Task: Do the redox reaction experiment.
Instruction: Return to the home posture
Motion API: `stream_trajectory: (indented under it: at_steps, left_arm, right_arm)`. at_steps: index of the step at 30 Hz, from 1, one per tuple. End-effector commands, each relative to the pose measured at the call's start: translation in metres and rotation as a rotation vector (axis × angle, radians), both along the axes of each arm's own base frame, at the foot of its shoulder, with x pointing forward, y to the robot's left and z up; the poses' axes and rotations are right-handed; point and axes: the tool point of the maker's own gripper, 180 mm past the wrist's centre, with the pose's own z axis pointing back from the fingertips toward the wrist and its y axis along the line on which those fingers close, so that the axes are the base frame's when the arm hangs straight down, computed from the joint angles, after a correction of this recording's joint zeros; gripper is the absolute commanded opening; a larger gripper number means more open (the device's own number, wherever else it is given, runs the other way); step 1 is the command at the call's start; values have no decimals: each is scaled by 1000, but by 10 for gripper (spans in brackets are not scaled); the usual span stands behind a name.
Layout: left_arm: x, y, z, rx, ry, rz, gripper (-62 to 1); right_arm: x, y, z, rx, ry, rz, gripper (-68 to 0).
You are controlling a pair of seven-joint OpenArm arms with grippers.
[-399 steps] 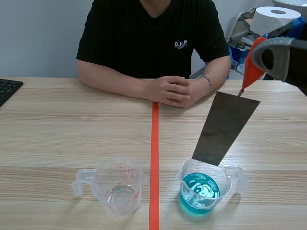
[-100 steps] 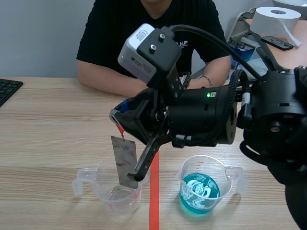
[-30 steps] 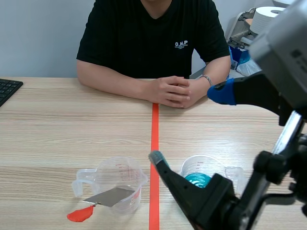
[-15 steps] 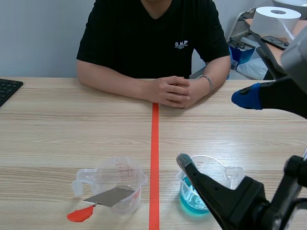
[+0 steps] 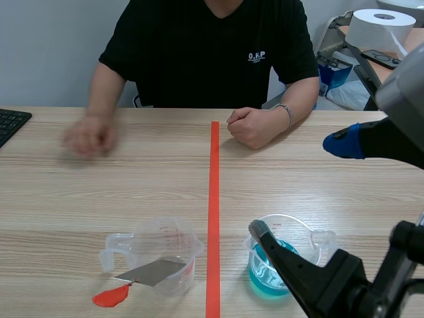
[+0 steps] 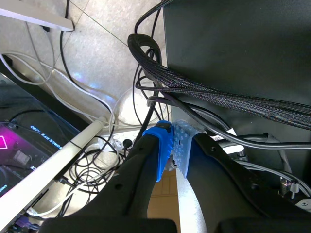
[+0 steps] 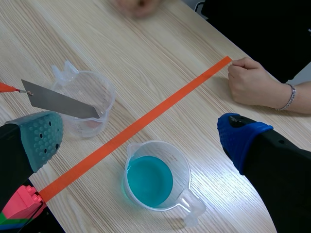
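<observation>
A clear beaker stands left of the tape line. A grey metal sheet leans in it, its red clip sticking out over the rim. Right of the line is a beaker of blue liquid. My right gripper hangs open above the blue beaker, holding nothing. In the right wrist view the blue beaker lies under my right gripper, and the clear beaker with the sheet is beside one finger. My left gripper is shut on nothing, down among cables off the table.
A person sits across the table, one hand out over the far left and a fist near the tape line. A keyboard corner shows at the left edge. A paper roll stands behind at the right.
My right gripper came down lower over the blue beaker. The person unclasped their hands and swept one to the left. The sheet went from my right gripper into the clear beaker, and both beakers stayed put.
</observation>
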Motion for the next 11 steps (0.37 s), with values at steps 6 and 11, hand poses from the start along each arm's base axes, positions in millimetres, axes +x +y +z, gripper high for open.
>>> stream_trajectory:
  at_steps: [6, 11]
  left_arm:
    - [0, -1, 2, -3, -9, -2, -582]
    - [0, -1, 2, -3, -9, -2, -582]
  right_arm:
    - [3, 1, 5, 14, -16, -4, 4]
    - [3, 1, 5, 14, -17, -7, 4]
